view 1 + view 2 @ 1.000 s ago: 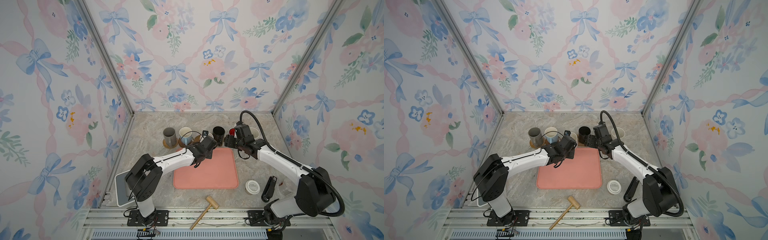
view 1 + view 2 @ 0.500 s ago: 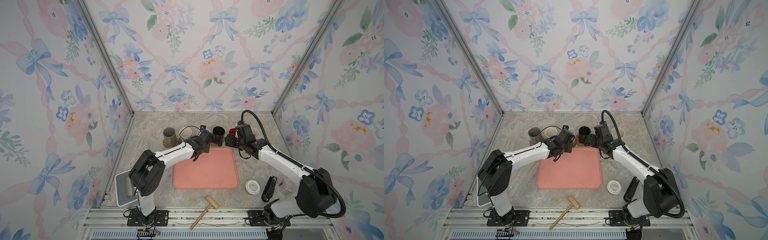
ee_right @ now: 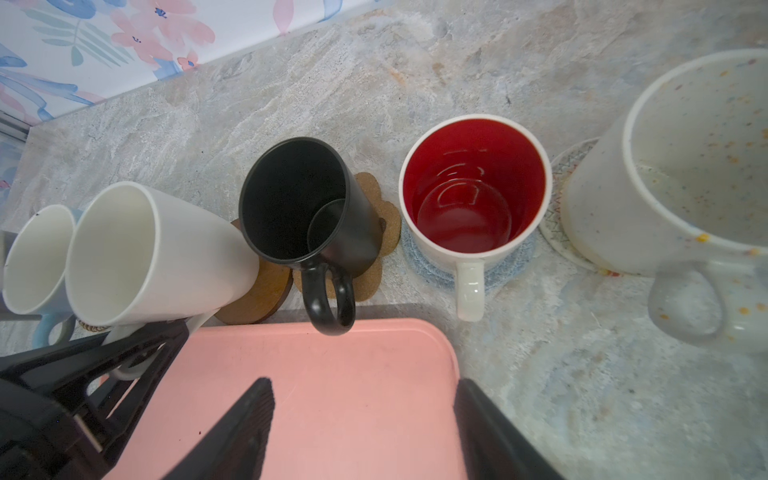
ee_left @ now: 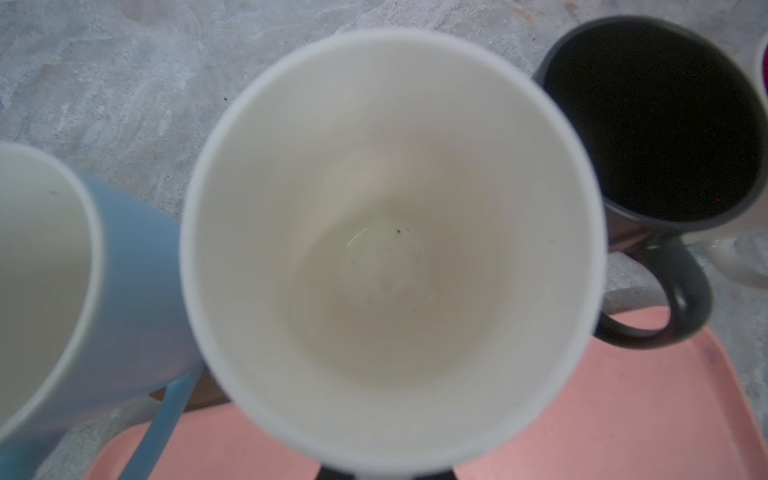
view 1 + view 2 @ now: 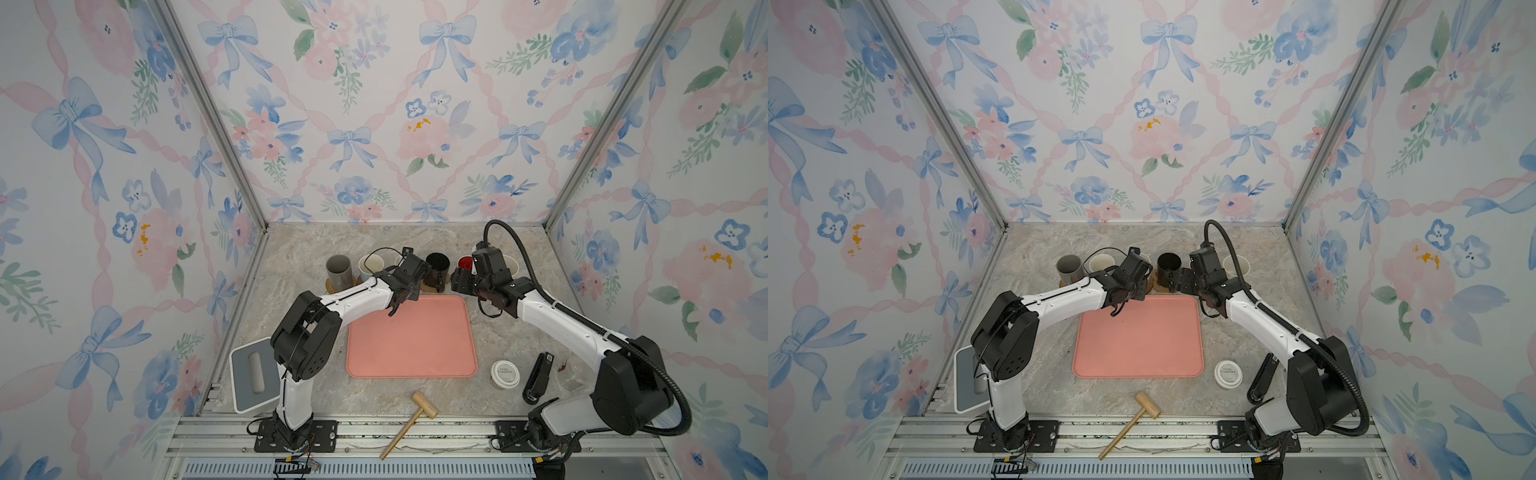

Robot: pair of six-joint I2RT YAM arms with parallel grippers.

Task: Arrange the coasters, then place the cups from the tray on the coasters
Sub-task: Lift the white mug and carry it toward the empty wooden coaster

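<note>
Right wrist view, plain cream mug (image 3: pixel 153 253) tilted, handle (image 3: pixel 126 369) clamped in left fingers (image 3: pixel 164 343), right fingers (image 3: pixel 245 432) spread, empty.

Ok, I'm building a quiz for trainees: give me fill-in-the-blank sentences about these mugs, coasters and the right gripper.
The black handled mug stands on the brown coaster shaped like a ____.
The grey-blue woven round coaster bears the white mug with the ____ inside.
The right gripper, at a corner of the pink rounded-rectangle tray, has its jaws ____.
Missing words: flower; red; open.
</note>
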